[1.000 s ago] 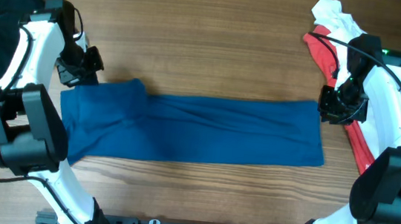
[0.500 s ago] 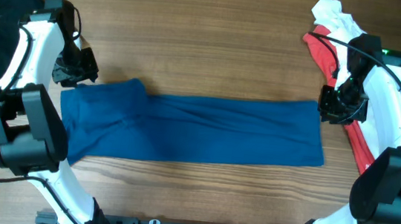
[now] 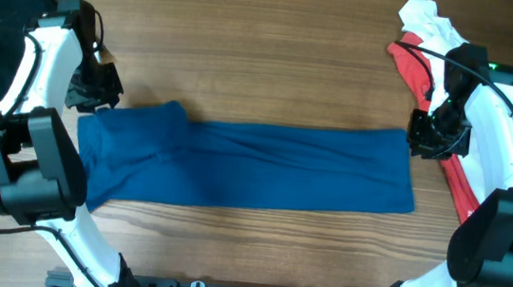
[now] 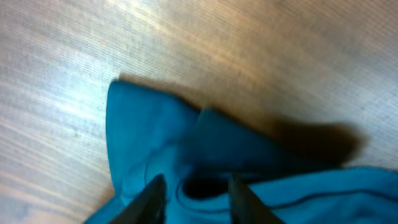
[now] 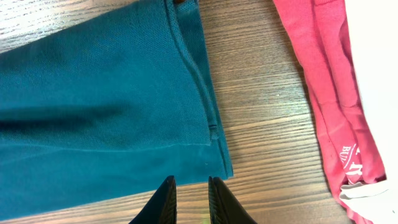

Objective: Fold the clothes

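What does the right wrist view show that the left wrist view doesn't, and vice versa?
Only the right wrist view: the red T-shirt with white print, a white garment at the frame's edge, and the stitched hem of the blue shirt. Only the left wrist view: a blurred, bunched corner of that shirt. Both: the shirt, the wooden table, and the right end effector or left end effector, fingers apart.
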`<state>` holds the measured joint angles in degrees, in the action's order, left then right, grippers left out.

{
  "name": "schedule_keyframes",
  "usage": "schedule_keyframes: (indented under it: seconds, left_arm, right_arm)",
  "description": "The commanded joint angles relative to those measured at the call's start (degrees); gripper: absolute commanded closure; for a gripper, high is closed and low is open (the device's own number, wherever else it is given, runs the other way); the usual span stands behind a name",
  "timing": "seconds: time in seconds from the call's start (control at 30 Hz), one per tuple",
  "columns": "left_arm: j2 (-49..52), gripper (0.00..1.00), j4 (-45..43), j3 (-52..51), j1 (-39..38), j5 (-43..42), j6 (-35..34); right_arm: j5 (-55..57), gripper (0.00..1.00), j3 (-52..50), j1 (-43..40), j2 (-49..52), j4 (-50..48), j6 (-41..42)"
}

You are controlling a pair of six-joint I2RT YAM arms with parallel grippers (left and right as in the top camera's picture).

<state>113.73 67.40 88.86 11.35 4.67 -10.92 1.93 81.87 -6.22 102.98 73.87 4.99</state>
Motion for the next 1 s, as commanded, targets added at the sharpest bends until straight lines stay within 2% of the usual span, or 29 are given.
schedule_keyframes:
  seconds: [0.0,0.17,0.43,0.53,0.7,0.97]
  left_arm:
    - [0.4,0.76,0.2,-2.3,0.2,-2.8,-0.7]
    - [0.4,0.96,-1.6,-5.0,0.1,-4.2,-0.6]
    - [-1.1,0.96,-0.1,-5.0,0.1,-5.9,-0.2]
    - [-3.2,0.96,7.2,-5.0,0.1,-12.4,1.2]
    - [-3.6,0.96,18.2,-5.0,0.1,-14.7,2.1]
    - [-3.6,0.96,22.6,-5.0,-0.2,-15.3,3.0]
  right_arm:
    - [-0.7,0.82,-0.3,-0.2,-1.2,-0.2,-0.5]
    - [-0.7,0.82,-0.3,-0.2,-1.2,-0.1,-0.5]
    - [-0.7,0.82,-0.3,-0.2,-1.2,-0.1,-0.5]
    - [-0.7,0.82,-0.3,-0.2,-1.2,-0.1,-0.5]
    - [-0.7,0.82,-0.3,-0.2,-1.2,-0.4,-0.5]
    - [-0.7,0.82,-0.3,-0.2,-1.2,-0.3,-0.5]
